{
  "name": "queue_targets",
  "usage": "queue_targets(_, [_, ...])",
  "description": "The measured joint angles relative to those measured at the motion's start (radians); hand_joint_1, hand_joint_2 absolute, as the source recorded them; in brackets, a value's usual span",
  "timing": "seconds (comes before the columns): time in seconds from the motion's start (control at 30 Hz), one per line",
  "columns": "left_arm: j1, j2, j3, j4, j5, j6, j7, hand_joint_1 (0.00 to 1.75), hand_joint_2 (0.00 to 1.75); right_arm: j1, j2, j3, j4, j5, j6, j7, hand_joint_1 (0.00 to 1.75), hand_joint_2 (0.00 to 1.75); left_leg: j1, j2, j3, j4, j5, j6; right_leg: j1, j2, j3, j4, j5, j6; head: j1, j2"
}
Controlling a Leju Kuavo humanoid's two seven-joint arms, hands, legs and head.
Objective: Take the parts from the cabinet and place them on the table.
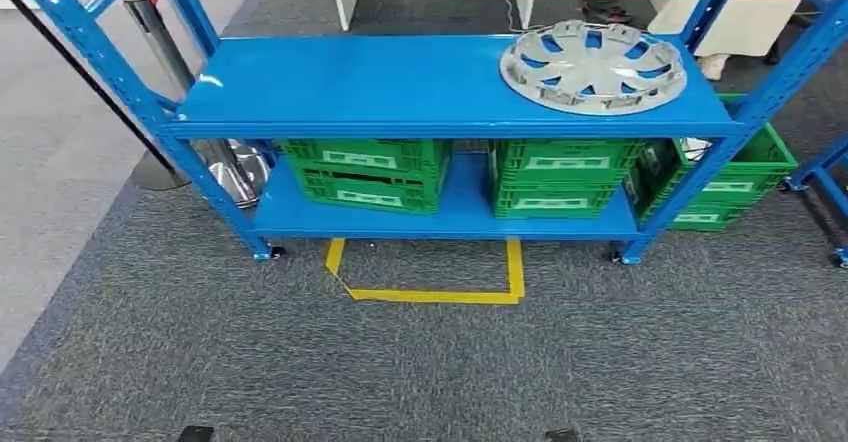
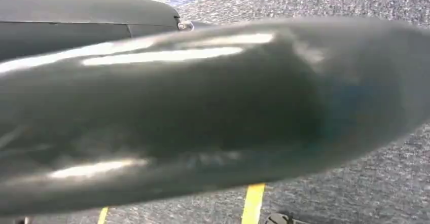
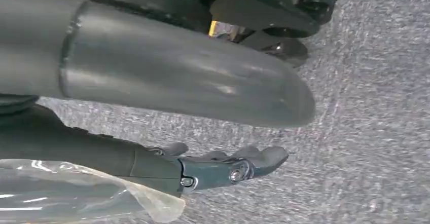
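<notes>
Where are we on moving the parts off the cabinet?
One silver wheel cover lies flat on the blue rack, at the right end of its upper shelf. Green crates sit on the lower shelf. The right hand hangs over the carpet, fingers out, holding nothing. No table is visible, so parts already moved can't be judged. At least this cover remains to carry.

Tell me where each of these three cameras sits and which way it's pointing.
Head view: high on the robot, looking forward and down at a blue rack with a silver hubcap on its upper shelf, green crates below and yellow floor tape in front.
Left wrist view: on the hanging left arm, facing the carpet past dark body parts.
Right wrist view: behind the right hand, facing the carpet; the hand holds nothing.
Shared: grey carpet in all three; yellow tape in the head and left wrist views.
</notes>
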Motion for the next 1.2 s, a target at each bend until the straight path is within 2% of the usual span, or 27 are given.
queue_targets(0.07, [0.0,0.002,0.0,0.0,0.0,0.0,-0.005,0.0,0.0,0.0,0.002,-0.001,0.0,0.003,-0.001,-0.004,0.0,0.0,0.001,0.007,-0.009,0.029,-0.018,-0.011,-0.004,-0.003,0.009,-0.003,-0.001,-0.008,-0.008,0.0])
queue_targets(0.13, [-0.002,0.002,0.0,0.0,-0.005,-0.003,-0.006,0.0,0.0,-0.001,0.002,-0.001,0.0,0.006,-0.002,-0.012,0.0,0.0,0.003,0.008,-0.09,0.195,-0.095,-0.019,-0.002,-0.009,0.019,-0.003,-0.011,-0.019,-0.01,0.0])
queue_targets(0.17, [-0.001,0.002,0.0,0.0,-0.008,-0.003,-0.006,0.0,0.0,0.0,0.002,-0.001,0.0,0.006,-0.004,-0.015,0.0,0.0,0.003,0.008,-0.131,0.272,-0.121,-0.02,-0.002,-0.009,0.023,-0.003,-0.015,-0.02,-0.01,0.0])
queue_targets(0.2, [0.001,0.002,0.0,0.0,-0.01,-0.003,-0.005,0.0,0.0,0.0,0.002,-0.002,0.0,0.005,-0.006,-0.017,0.0,0.0,0.003,0.008,-0.159,0.32,-0.126,-0.019,-0.002,-0.009,0.029,-0.003,-0.02,-0.02,-0.01,0.0])
queue_targets(0.23, [0.004,0.002,0.0,0.0,-0.011,-0.003,-0.005,0.0,0.0,0.0,0.001,-0.002,0.0,0.005,-0.006,-0.02,0.0,0.0,0.003,0.008,-0.164,0.315,-0.102,-0.017,-0.002,-0.008,0.036,-0.003,-0.026,-0.019,-0.01,0.0])
queue_targets(0.27, [0.004,0.002,0.0,0.0,-0.013,-0.003,-0.002,0.0,0.0,0.0,0.002,-0.003,0.0,0.005,-0.008,-0.023,0.0,0.0,0.003,0.008,-0.149,0.268,-0.058,-0.012,-0.002,-0.008,0.046,-0.003,-0.033,-0.017,-0.011,0.0])
queue_targets(0.33, [0.004,0.002,0.0,0.0,-0.015,-0.003,-0.001,0.0,0.0,0.0,0.002,-0.003,0.0,0.006,-0.008,-0.024,0.0,0.0,0.0,0.009,-0.084,0.101,0.048,0.002,-0.001,-0.009,0.069,-0.004,-0.049,-0.011,-0.01,0.0])
queue_targets(0.37, [0.004,0.003,0.0,0.0,-0.016,-0.003,-0.001,0.0,0.0,0.001,0.003,-0.003,0.0,0.007,-0.009,-0.024,0.0,0.0,-0.004,0.011,-0.061,0.06,0.053,0.01,-0.003,-0.01,0.06,-0.007,-0.057,-0.008,-0.01,0.0])
queue_targets(0.4, [0.003,0.003,0.0,0.0,-0.017,-0.003,-0.001,0.0,0.0,-0.002,0.004,-0.003,0.001,0.008,-0.01,-0.024,0.0,0.0,-0.011,0.013,-0.05,0.039,0.038,0.016,0.003,-0.01,0.068,-0.006,-0.064,0.001,-0.007,0.0])
queue_targets(0.43, [0.0,0.004,0.0,0.0,-0.018,-0.003,-0.001,0.0,0.0,-0.003,0.004,-0.003,0.001,0.008,-0.01,-0.024,0.0,0.0,-0.011,0.014,-0.044,0.026,0.022,0.018,0.001,-0.013,0.066,-0.012,-0.064,0.004,-0.009,0.0])
queue_targets(0.47, [0.0,0.005,0.0,0.0,-0.018,-0.003,-0.001,0.0,0.0,-0.004,0.004,-0.003,0.001,0.007,-0.01,-0.023,0.0,0.0,-0.012,0.012,-0.046,0.018,0.021,0.022,0.002,-0.015,0.092,-0.013,-0.058,0.01,-0.006,0.0])
queue_targets(0.53, [0.005,0.004,0.0,0.0,-0.018,-0.003,-0.001,0.0,0.0,-0.005,0.005,-0.004,0.001,0.007,-0.009,-0.022,0.0,0.0,-0.005,0.007,-0.021,0.002,0.02,0.029,0.002,-0.017,0.089,-0.009,-0.059,0.02,-0.007,0.0])
queue_targets(0.57, [0.006,0.003,0.0,0.0,-0.018,-0.003,-0.001,0.0,0.0,-0.006,0.004,-0.004,0.001,0.007,-0.009,-0.023,0.0,0.0,-0.004,0.01,-0.007,-0.005,0.014,0.038,0.001,-0.011,0.078,0.023,-0.066,0.023,-0.004,0.0])
queue_targets(0.6, [0.004,0.004,0.0,0.0,-0.018,-0.003,-0.001,0.0,0.0,-0.009,0.005,-0.004,0.001,0.007,-0.009,-0.023,0.0,0.0,-0.004,0.009,-0.002,-0.006,0.009,0.045,0.001,-0.008,0.047,0.076,-0.091,0.027,-0.002,0.0])
queue_targets(0.67, [0.0,0.004,0.0,0.0,-0.018,-0.003,-0.001,0.0,0.0,-0.01,0.004,-0.003,0.001,0.007,-0.009,-0.023,0.0,0.0,-0.006,0.009,0.004,-0.006,-0.001,0.05,0.001,-0.007,-0.053,0.22,-0.153,0.032,0.0,0.0])
queue_targets(0.7, [0.001,0.004,0.0,0.0,-0.018,-0.003,-0.001,0.0,0.0,-0.009,0.004,-0.004,0.001,0.007,-0.009,-0.022,0.0,0.0,-0.007,0.008,0.01,-0.006,-0.008,0.051,0.001,-0.007,-0.096,0.271,-0.164,0.033,-0.001,0.0])
queue_targets(0.73, [0.003,0.004,0.0,0.0,-0.018,-0.003,-0.001,0.0,0.0,-0.006,0.004,-0.004,0.001,0.007,-0.009,-0.021,0.0,0.0,-0.007,0.007,0.02,-0.005,-0.016,0.05,0.001,-0.007,-0.118,0.277,-0.146,0.034,0.0,0.0])
queue_targets(0.77, [0.005,0.003,0.0,0.0,-0.018,-0.003,-0.001,0.0,0.0,-0.003,0.004,-0.004,0.001,0.006,-0.009,-0.021,0.0,0.0,-0.007,0.006,0.032,-0.005,-0.024,0.049,0.001,-0.007,-0.118,0.243,-0.103,0.033,0.0,0.0])
queue_targets(0.83, [0.005,0.003,0.0,0.0,-0.019,-0.003,-0.001,0.0,0.0,-0.002,0.004,-0.004,0.001,0.007,-0.009,-0.021,0.0,0.0,-0.007,0.004,0.064,-0.005,-0.045,0.044,0.001,-0.007,-0.072,0.083,0.029,0.028,0.0,0.0])
queue_targets(0.87, [0.005,0.003,0.0,0.0,-0.019,-0.004,-0.001,0.0,0.0,0.0,0.004,-0.004,0.001,0.007,-0.008,-0.019,0.0,0.0,-0.005,0.004,0.068,-0.009,-0.055,0.039,0.002,-0.005,-0.055,0.046,0.047,0.025,0.0,0.0])
queue_targets(0.9, [0.0,0.003,0.0,0.0,-0.019,-0.005,-0.001,0.0,0.0,-0.001,0.004,-0.004,0.001,0.008,-0.008,-0.016,0.0,0.0,-0.007,0.003,0.073,-0.005,-0.057,0.034,0.009,-0.007,-0.068,0.04,0.01,0.022,-0.002,0.0])
queue_targets(0.93, [-0.003,0.004,0.0,0.0,-0.021,-0.006,-0.001,0.0,0.0,-0.003,0.004,-0.004,0.001,0.009,-0.007,-0.012,0.0,0.0,-0.007,0.004,0.068,-0.004,-0.064,0.025,0.011,-0.007,-0.048,0.02,0.014,0.012,0.002,0.0])
queue_targets(0.97, [-0.002,0.004,0.0,0.0,-0.022,-0.006,0.002,0.0,0.0,-0.002,0.004,-0.004,0.001,0.01,-0.003,-0.007,0.0,0.0,-0.006,0.004,0.075,-0.008,-0.067,0.02,0.011,-0.007,-0.052,0.014,0.027,0.004,0.0,0.0])
queue_targets(1.07, [-0.002,0.005,0.0,0.0,-0.023,-0.006,0.007,0.0,0.0,0.001,0.004,-0.005,0.001,0.009,0.002,0.004,0.0,0.0,-0.006,0.005,0.087,0.021,-0.078,0.005,0.001,-0.007,-0.013,0.0,0.015,-0.01,-0.001,0.0])
queue_targets(1.1, [-0.004,0.005,0.0,0.0,-0.025,-0.006,0.006,0.0,0.0,-0.001,0.004,-0.006,0.001,0.008,0.003,0.009,0.0,0.0,-0.004,0.007,0.065,0.066,-0.097,-0.001,0.0,-0.008,-0.001,-0.004,0.009,-0.017,-0.01,0.0])
queue_targets(1.17, [-0.007,0.01,0.0,0.0,-0.029,-0.006,0.007,0.0,0.0,-0.006,0.004,-0.006,0.001,0.005,0.008,0.015,0.0,0.0,0.003,0.007,-0.022,0.206,-0.153,-0.013,0.0,-0.008,0.012,-0.004,-0.006,-0.018,-0.009,0.0])
queue_targets(1.2, [-0.007,0.01,0.0,0.0,-0.031,-0.006,0.007,0.0,0.0,-0.005,0.004,-0.006,0.001,0.004,0.008,0.015,0.0,0.0,0.004,0.007,-0.051,0.248,-0.168,-0.016,0.0,-0.008,0.018,-0.004,-0.011,-0.018,-0.008,0.0])
